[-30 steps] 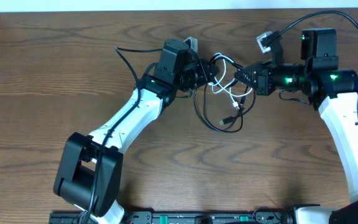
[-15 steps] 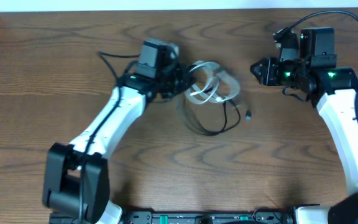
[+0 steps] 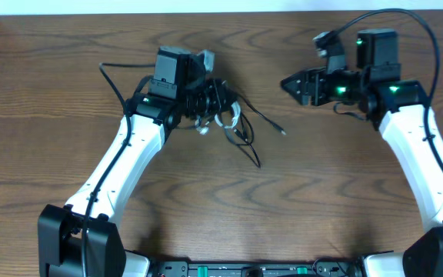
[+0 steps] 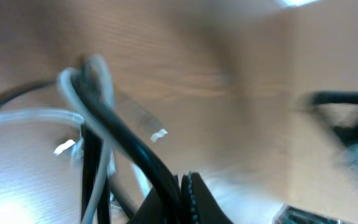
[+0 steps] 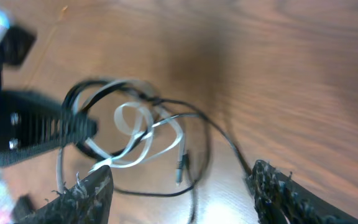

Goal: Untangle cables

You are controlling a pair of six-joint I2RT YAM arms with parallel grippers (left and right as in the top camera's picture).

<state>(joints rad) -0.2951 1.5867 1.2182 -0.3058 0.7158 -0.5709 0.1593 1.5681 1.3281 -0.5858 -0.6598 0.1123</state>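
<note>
Left wrist view, blurred: left gripper [image 4: 188, 202] at frame bottom, jaws together and clamped on the black cable [image 4: 126, 143], which ran up-left out of them; white cable [image 4: 67, 93] looped against the black one; couldn't tell if the white was in the grip too. Right wrist view: right gripper [image 5: 180, 177] jaws wide apart, nothing between them, hanging over the tabletop [image 5: 278, 74]; past them the whole bundle showed, which the left wrist view missed; white loops sat inside a black loop, and the left arm's fingers [image 5: 55, 127] reached in from the left edge; a black strand trailed right toward the right finger, not touching it. Overhead gave the layout neither wrist camera had; bundle was bunched at the left jaws, left of centre, toward the far side; two black tails ran out to the right and toward the near edge; right gripper was well apart from the cables, on the far right.
</note>
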